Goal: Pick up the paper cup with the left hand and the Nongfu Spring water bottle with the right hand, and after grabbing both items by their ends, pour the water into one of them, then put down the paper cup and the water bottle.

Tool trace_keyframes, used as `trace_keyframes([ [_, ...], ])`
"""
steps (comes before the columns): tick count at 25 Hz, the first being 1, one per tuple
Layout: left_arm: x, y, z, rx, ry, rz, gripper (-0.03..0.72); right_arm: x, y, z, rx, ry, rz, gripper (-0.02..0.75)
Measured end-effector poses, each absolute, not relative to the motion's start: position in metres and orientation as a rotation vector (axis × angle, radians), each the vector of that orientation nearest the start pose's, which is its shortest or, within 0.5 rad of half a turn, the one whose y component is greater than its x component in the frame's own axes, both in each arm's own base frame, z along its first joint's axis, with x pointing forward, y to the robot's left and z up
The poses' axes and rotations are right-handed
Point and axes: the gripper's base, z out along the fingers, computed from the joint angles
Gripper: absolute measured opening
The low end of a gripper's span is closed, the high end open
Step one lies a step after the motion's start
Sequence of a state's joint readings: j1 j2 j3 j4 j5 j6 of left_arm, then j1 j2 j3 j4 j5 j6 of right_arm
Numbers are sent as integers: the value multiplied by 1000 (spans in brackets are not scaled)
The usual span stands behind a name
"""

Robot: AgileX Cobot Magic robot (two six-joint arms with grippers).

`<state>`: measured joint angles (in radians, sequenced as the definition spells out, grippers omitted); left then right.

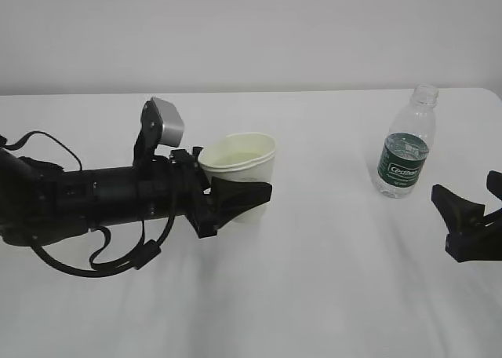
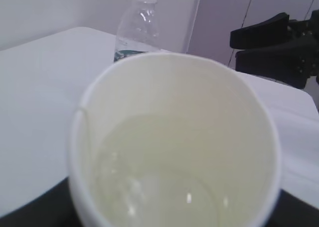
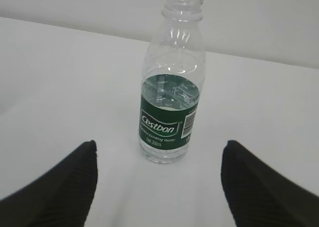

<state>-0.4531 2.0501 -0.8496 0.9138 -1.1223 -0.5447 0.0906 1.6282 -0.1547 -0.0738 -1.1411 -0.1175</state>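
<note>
1. On the white table [image 1: 314, 295] we see the paper cup [image 1: 241, 173] left of centre: a tapered white cone with a rolled rim and a pale cream inside, standing upright.
2. We find the left hand [image 1: 235, 193] reaching in level from the left, its matte black fingers [image 1: 243, 195] set either side of the cup wall. The jaws stand narrower than the cup's rim; they press the paper and grip it.
3. Inside the cup, the left wrist view shows the water [image 2: 159, 182], clear, with small glints, covering the bottom.
4. The C'estbon water bottle [image 3: 172, 95] stands upright toward the right end of the table, well apart from the cup. It is clear ribbed plastic, capless, with a dark green label band carrying white lettering.
5. We see the right hand [image 1: 471, 217] at the right edge of the exterior view, near the bottle but not touching it. Its jaws gape wide and hold nothing, and in its own wrist view the bottle sits between the two fingertips with bare table on both sides.
6. Between cup and bottle we note a broad open stretch of table. The far table edge meets a plain pale wall [image 1: 251, 28].
</note>
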Motion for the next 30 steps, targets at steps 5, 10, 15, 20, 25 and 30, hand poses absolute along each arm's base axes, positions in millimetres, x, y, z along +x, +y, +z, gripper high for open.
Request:
trace_keyframes([
  [5, 300, -189, 121, 889, 1623, -988, 447, 209, 25, 138, -264, 1797, 20, 587],
  [10, 311, -167, 121, 846, 1633, -925, 447, 209, 25, 138, -264, 1797, 20, 587],
  [15, 318, -154, 126, 834, 1614, -871, 447, 209, 25, 138, -264, 1797, 20, 587],
  [20, 324, -141, 126, 796, 1623, -837, 447, 209, 25, 138, -264, 1797, 20, 587],
  [25, 331, -125, 126, 753, 1635, -800, 446, 209, 25, 138, -264, 1797, 20, 587],
  [30, 330, -121, 124, 737, 1648, -796, 430, 209, 25, 138, -264, 1797, 20, 587],
])
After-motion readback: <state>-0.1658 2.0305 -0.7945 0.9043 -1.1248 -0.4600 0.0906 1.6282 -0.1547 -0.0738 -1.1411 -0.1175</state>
